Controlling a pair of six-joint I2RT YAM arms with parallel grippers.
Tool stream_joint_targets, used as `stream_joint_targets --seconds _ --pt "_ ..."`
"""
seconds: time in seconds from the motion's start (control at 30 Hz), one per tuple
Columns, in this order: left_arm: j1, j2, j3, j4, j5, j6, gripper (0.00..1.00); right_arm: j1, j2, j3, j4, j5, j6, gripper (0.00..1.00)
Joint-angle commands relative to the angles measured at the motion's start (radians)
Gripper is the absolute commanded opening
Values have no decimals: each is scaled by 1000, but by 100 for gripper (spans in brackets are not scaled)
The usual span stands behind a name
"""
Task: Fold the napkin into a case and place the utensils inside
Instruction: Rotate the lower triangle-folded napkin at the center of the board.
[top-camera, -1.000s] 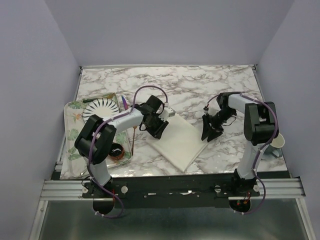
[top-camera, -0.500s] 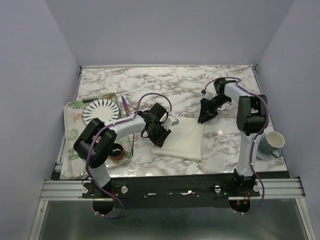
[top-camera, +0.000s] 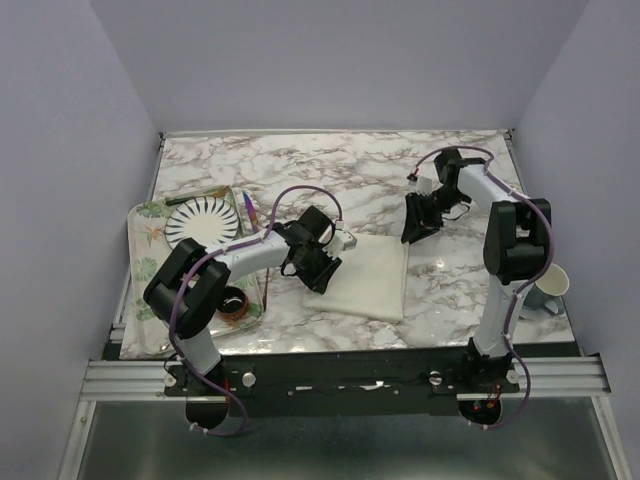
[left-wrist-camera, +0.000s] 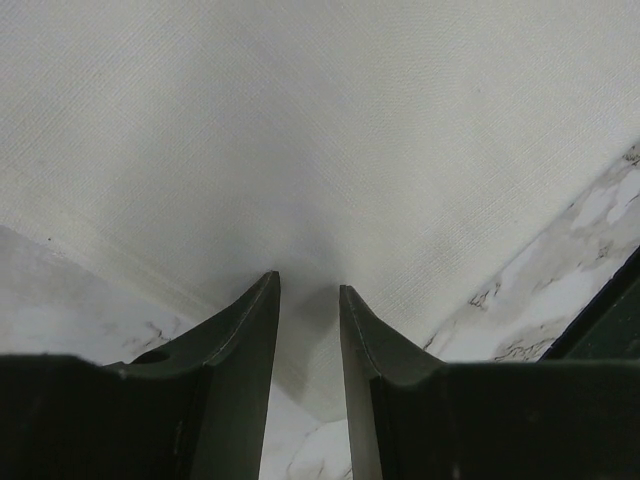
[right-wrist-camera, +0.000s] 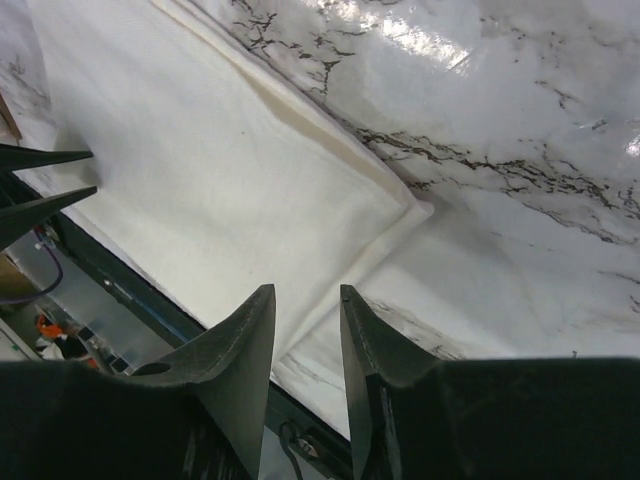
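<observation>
You have the napkin lying flat on the marble table, centre-front. It is a plain cream cloth, folded to a slightly skewed rectangle. In your right wrist view, stacked layers show along its edges at one corner. The slim purple-blue utensil lies just beside the striped plate, well apart from the cloth.

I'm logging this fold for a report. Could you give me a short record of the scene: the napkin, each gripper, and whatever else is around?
napkin: flat folded rectangle on the marble table, between the arms
left gripper: fingers slightly parted over a napkin corner, cloth flat beneath
right gripper: slightly parted, holding nothing, near another napkin corner
plate: striped, at far left
mug: beside the right arm
</observation>
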Motion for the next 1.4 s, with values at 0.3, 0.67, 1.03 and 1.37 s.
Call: stream_joint_targets --seconds 0.3,0.67,1.03,1.37 --pt "2 16 -3 18 14 -11 41 13 113 -3 91 42 47 40" --pt "2 36 17 12 0 -8 41 41 147 40 43 88 76 34" --pt "6 42 -4 20 1 -30 40 38 3 7 9 85 62 1" --pt "9 41 5 14 -3 -33 41 38 43 -53 60 197 88 2"
